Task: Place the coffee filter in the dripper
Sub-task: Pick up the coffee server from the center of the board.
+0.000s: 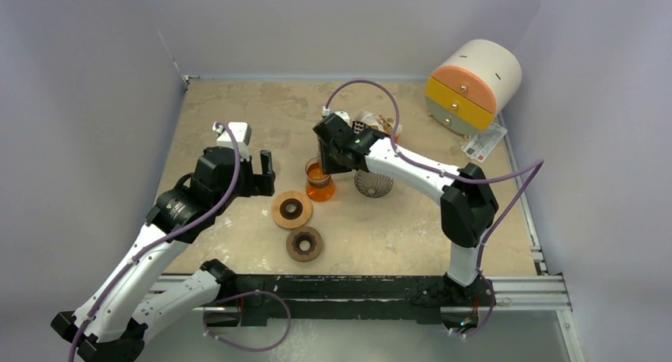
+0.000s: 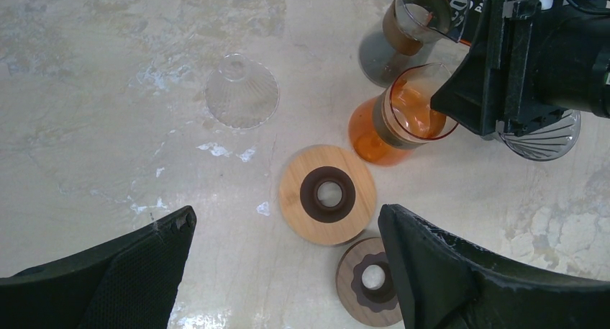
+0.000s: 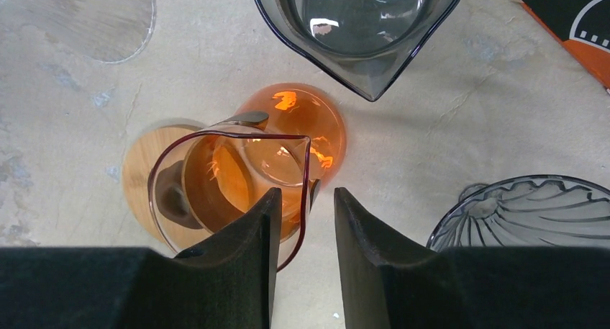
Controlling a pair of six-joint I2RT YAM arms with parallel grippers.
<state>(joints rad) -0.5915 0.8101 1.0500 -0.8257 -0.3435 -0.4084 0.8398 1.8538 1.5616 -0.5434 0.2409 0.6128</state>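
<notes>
Top external: the orange carafe (image 1: 319, 181) sits mid-table with the right gripper (image 1: 331, 160) right over it and the left gripper (image 1: 265, 174) off to its left. A ribbed glass dripper (image 1: 372, 184) stands just right of the carafe. Honestly can't pick out the coffee filter anywhere.

Left wrist: fingers (image 2: 108, 286) are spread wide with nothing between them. A light wooden ring (image 2: 360, 199) lies just beside the carafe, a darker ring (image 2: 351, 270) a bit further off.

Right wrist: fingers (image 3: 237, 264) are narrowed but apart, straddling the carafe's rim with a gap on either side. A grey carafe (image 3: 360, 26) sits just beyond.
</notes>
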